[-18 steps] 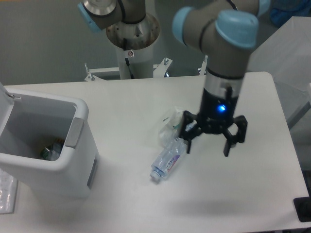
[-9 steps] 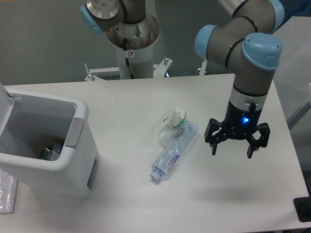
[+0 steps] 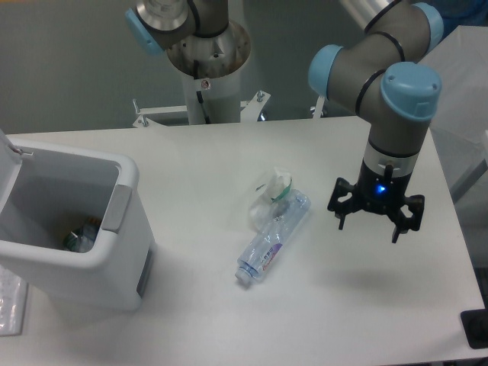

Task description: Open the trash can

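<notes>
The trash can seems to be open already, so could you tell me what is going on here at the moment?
The trash can stands at the left of the table with its lid swung up and some rubbish visible inside. The gripper hangs open and empty above the right side of the table, touching nothing. A clear plastic bottle lies on its side mid-table beside some crumpled plastic wrap.

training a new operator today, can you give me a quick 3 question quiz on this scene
1. True or false: the trash can has its lid shut.
2. What lies on the table between the trash can and the gripper?
A. a mug
B. a clear bottle
C. a sponge
3. Fill in: the gripper's fingers are ____, holding nothing.

Key: 1 false, the can stands open with items inside. 2 B. 3 open.
</notes>
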Tool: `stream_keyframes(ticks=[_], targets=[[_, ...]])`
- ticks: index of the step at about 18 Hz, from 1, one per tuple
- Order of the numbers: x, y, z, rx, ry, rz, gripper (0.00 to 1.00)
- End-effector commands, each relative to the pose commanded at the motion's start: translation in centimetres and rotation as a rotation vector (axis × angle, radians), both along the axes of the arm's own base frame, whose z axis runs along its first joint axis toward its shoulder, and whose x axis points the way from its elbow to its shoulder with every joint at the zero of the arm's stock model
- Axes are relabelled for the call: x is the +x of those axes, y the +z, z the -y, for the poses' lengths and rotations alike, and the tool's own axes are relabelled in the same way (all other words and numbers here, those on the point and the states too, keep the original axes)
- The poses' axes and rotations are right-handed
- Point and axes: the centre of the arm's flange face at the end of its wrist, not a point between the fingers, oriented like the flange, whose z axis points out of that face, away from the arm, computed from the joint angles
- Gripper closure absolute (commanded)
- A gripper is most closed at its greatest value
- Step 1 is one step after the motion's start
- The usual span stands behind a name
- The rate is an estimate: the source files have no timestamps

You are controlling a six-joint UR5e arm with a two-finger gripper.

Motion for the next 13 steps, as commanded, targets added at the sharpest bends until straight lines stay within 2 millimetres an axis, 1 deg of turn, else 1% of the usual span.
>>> stream_keyframes(ticks=[2,3,5,13], targets=[[-0.44,0.11,0.50,-0.032,-0.007,-0.019,0.00],[-0.31,-0.02,0.69,-0.055,-0.007,-0.025,0.00],[-0.02,0.25,0.38,-0.071,-0.013,-0.039,0.00],[0.03,0.10,0.42,-0.073,-0.014,-0.037,0.00]])
